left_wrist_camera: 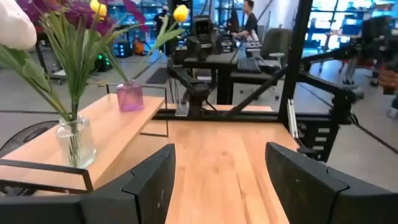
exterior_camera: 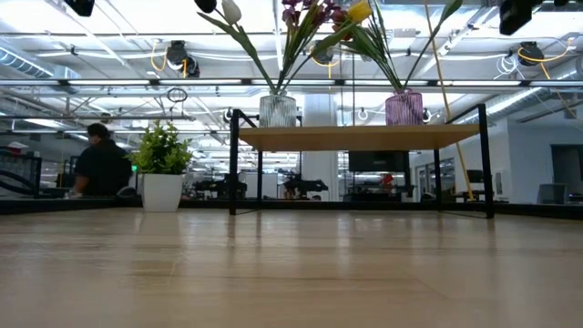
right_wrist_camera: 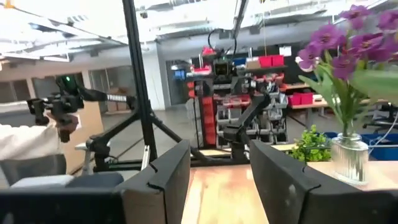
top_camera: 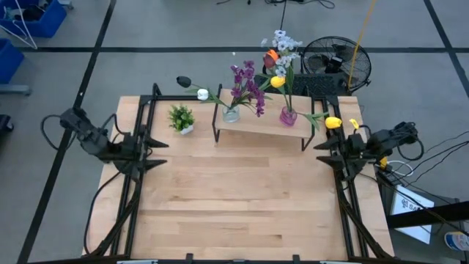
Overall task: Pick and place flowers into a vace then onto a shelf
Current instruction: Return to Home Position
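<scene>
The shelf (top_camera: pixel 260 126) stands at the table's far middle. On it a clear glass vase (top_camera: pixel 231 114) holds purple, white and dark flowers (top_camera: pixel 248 86). A purple vase (top_camera: pixel 288 116) beside it holds yellow, orange and white flowers (top_camera: pixel 278 59), and one yellow head (top_camera: pixel 333 122) leans out to the right. The low view shows both vases (exterior_camera: pixel 279 111) (exterior_camera: pixel 404 107) upright on the plank (exterior_camera: pixel 355 138). My left gripper (top_camera: pixel 155 143) (left_wrist_camera: pixel 221 180) waits open at the table's left edge. My right gripper (top_camera: pixel 325 147) (right_wrist_camera: pixel 221 177) is open at the right edge. Neither touches anything.
A small potted green plant (top_camera: pixel 181 119) (exterior_camera: pixel 162 173) sits on the table left of the shelf. Bare tabletop (top_camera: pixel 242 198) lies between the arms and toward the near edge. A fan (top_camera: pixel 335 62) stands beyond the far edge. A person (exterior_camera: pixel 98 166) sits in the room behind.
</scene>
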Controlling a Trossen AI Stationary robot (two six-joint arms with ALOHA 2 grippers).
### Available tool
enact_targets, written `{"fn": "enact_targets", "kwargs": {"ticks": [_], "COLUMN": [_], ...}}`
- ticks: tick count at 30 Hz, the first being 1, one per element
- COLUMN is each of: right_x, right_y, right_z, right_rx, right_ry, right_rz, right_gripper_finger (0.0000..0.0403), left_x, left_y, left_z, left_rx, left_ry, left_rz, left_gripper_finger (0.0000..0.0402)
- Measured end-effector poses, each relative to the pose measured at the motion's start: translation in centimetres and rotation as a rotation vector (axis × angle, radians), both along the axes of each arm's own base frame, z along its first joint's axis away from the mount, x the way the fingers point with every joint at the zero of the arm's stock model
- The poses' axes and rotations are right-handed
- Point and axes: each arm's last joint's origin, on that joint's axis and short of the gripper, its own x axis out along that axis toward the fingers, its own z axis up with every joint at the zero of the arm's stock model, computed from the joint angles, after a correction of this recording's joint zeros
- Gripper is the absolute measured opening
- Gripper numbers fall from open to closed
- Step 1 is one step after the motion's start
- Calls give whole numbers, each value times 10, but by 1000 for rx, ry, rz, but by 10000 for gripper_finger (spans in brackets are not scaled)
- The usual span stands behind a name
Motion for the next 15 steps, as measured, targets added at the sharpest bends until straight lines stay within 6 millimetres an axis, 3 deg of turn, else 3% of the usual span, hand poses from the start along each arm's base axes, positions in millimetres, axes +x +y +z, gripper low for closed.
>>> {"fn": "enact_targets", "kwargs": {"ticks": [7,15], "right_x": [-3,6], "right_y": [-1,2], "right_z": [-22,-39], "right_rx": [-21,11], "right_ry": [-12,-39], "right_rz": [10,-25], "right_gripper_finger": [160,159], "left_x": [-18,-15], "left_y": [12,7], "left_z": [-16,-58], "left_rx": [-17,19], "left_ry": [-121,-339], "left_rz": [-43,-117], "left_gripper_finger": [255,255]}}
